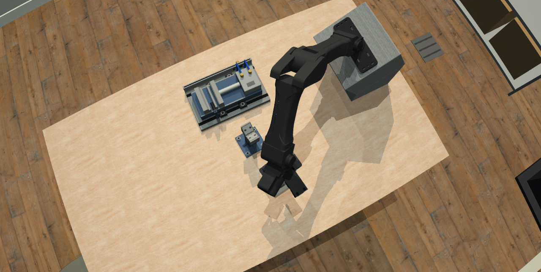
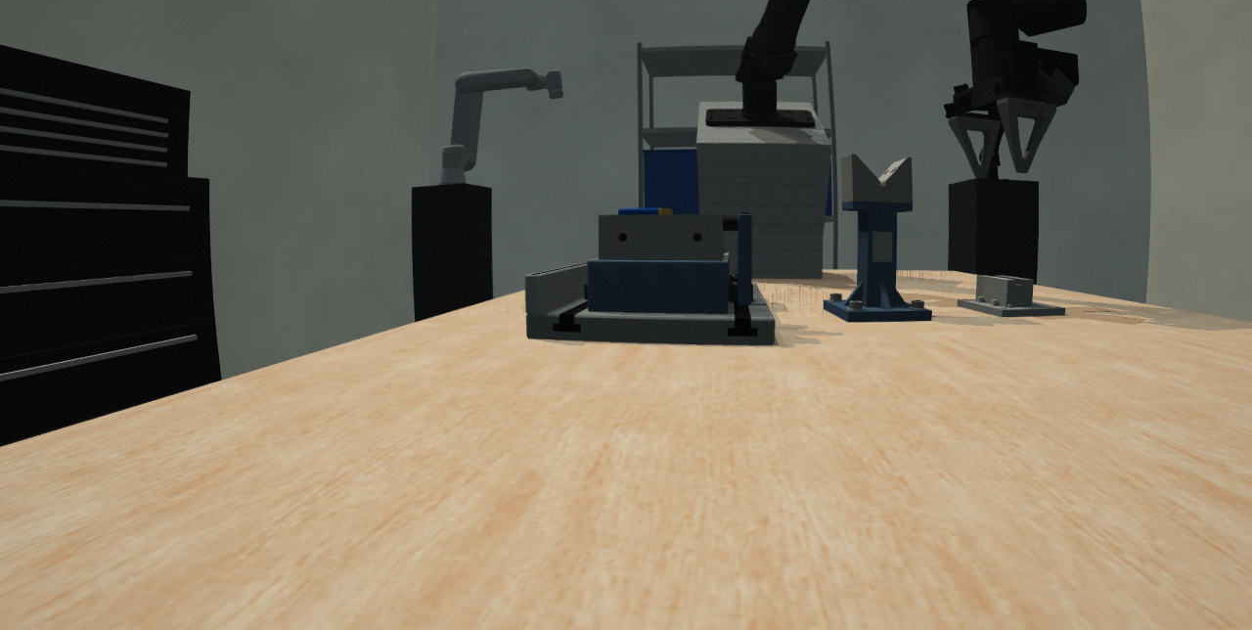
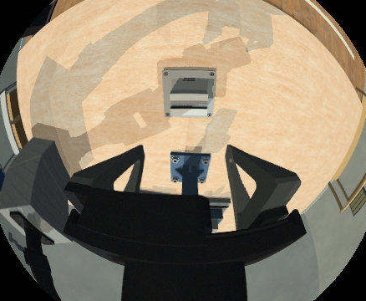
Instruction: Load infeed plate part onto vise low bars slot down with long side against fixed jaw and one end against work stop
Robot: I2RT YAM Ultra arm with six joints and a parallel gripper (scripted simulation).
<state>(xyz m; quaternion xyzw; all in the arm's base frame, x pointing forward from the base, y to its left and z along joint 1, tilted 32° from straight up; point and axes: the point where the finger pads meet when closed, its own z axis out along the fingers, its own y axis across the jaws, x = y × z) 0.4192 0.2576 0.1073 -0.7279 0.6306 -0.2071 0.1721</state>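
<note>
The part (image 3: 190, 96) is a small grey block lying on the grey infeed plate (image 3: 189, 89); it also shows low on the table in the side view (image 2: 1006, 289). My gripper (image 2: 1001, 161) hangs open and empty well above the part, fingers pointing down; the wrist view shows both fingers spread apart with the part ahead of them. In the overhead view the gripper head (image 1: 280, 183) hides the part and its plate. The vise (image 1: 226, 95) stands open near the table's upper edge in the overhead view, also seen in the side view (image 2: 658, 280).
The blue V-block stand (image 1: 249, 137) sits between the vise and the gripper, and shows in the side view (image 2: 876, 236) and wrist view (image 3: 190, 169). The arm's grey pedestal (image 1: 362, 53) is at the table's far corner. The table edge lies beyond the infeed plate.
</note>
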